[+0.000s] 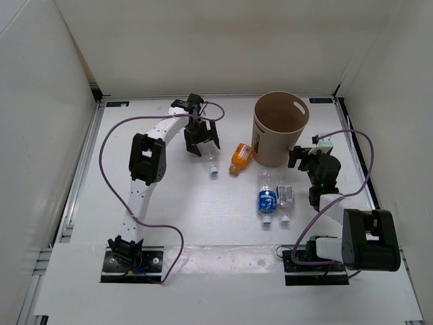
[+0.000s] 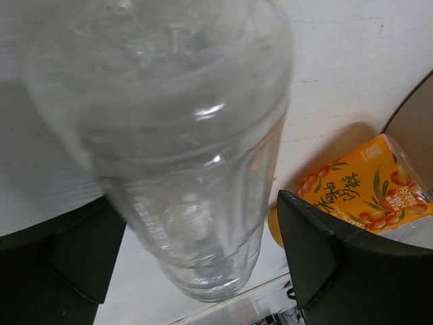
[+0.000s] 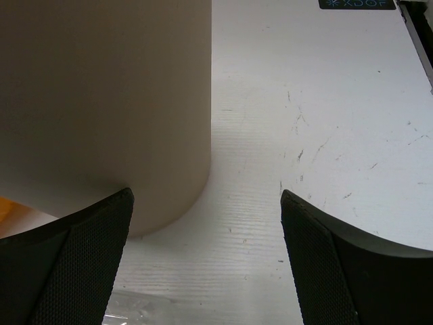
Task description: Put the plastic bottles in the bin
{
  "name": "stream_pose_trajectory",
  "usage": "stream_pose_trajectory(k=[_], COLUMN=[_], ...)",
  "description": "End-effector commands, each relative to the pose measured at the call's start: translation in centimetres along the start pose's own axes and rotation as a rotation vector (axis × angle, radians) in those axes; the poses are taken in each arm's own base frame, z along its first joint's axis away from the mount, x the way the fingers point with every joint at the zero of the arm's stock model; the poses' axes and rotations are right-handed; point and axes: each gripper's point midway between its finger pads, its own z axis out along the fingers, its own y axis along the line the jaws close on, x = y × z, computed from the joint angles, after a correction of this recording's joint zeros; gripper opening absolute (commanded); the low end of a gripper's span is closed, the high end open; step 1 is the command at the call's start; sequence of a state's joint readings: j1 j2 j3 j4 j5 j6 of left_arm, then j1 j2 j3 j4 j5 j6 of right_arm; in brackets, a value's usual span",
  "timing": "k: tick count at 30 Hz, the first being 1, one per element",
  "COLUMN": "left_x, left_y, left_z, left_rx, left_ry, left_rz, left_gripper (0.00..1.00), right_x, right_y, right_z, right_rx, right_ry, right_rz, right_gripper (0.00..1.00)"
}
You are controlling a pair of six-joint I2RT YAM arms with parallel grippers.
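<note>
4 plastic bottles are seen on the white table (image 1: 169,217), none in the tall round tan cardboard bin (image 1: 265,139), which stands upright toward the far right. The long clear bottle (image 1: 211,164) lies between the parted fingers (image 2: 325,264) of the left hand (image 1: 203,145), with a gap showing on 1 side, so no clamping is seen. The orange bottle (image 1: 241,157) lies just beside the bin's base. Nearer the arms, the clear blue-labelled bottle (image 1: 266,200) and the short clear white-labelled bottle (image 1: 285,196) lie side by side. The right hand (image 1: 295,159) is held close to the bin's right side, its fingers spread apart with nothing between them.
</note>
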State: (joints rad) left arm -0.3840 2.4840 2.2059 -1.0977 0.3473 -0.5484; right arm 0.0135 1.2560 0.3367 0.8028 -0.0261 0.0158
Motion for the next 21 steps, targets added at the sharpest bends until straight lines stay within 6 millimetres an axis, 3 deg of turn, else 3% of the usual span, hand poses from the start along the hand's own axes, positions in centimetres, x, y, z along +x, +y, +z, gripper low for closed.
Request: stream_pose_trajectory(k=[1,5,8,9,12,14,17,19,20,21], left_x=[-0.2,0.4,0.7,0.7,0.8,-0.1,-2.7,-4.2,-5.3,-5.7], left_y=[-1.0,-0.5,-0.6,-0.6,-0.7,-1.2,-3.5,-4.3,-5.9,-6.6], left_z=[-1.2,-1.3,-1.6,-1.7,-2.4,-4.3,-9.4,-11.8,-14.9,-16.0], left_rx=[0.0,-0.021,-0.007,0.002,0.008,0.027,0.092,0.125,0.17,0.202], left_ry=[-0.028,-0.014,-0.013,-0.012,-0.01,-0.055,-0.2,-0.269,-0.351,-0.374], left_rz=[-0.002,-0.005,0.02,0.032,0.045,0.055,0.084,0.073,0.095,0.078], left_gripper=[1.0,1.0,0.83,0.66,0.43,0.39,0.33,0.31,0.3,0.3], right_x=[-2.1,-2.2,-2.2,-2.2,-2.1,-2.3,-2.2,-2.2,-2.2,-2.1], right_y=[-0.2,-0.1,-0.2,-0.1,-0.2,-0.2,-0.3,-0.3,-0.3,-0.3], right_z=[0.4,0.4,0.4,0.4,0.5,0.5,0.5,0.5,0.4,0.5], right_rx=[0.007,0.002,0.005,0.001,0.007,0.005,0.008,0.011,0.011,0.013], right_ry=[-0.06,-0.063,-0.061,-0.061,-0.06,-0.063,-0.063,-0.061,-0.061,-0.057], right_rz=[-0.016,-0.017,-0.016,-0.017,-0.016,-0.018,-0.016,-0.016,-0.016,-0.017], right_gripper=[0.9,0.9,0.9,0.9,0.9,0.9,0.9,0.9,0.9,0.9])
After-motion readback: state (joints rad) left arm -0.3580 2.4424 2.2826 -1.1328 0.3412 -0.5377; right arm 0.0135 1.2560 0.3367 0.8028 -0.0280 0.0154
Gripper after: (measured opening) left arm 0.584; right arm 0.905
